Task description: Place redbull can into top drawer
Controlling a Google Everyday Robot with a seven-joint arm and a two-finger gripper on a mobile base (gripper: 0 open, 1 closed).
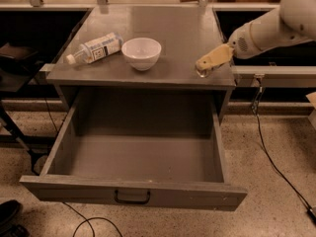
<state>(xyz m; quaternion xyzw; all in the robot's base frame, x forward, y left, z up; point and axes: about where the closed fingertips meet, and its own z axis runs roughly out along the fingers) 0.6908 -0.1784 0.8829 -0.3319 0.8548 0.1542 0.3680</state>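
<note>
A plastic bottle (96,47) and a bowl (141,53) sit at the counter's (173,28) 9 o'clock side, well apart from the tool (210,64). It hangs over the front right corner, closed on the redbull can (202,73), with only the can's shiny end showing. The open top drawer (143,157) lies toward 7 o'clock, its right wall almost beneath, so I'd judge the carry goes forward and leftward.

claw (207,66) at counter (173,28) r edge; top drawer (138,158) open; bowl (141,53), bottle (95,48) well away.
</note>
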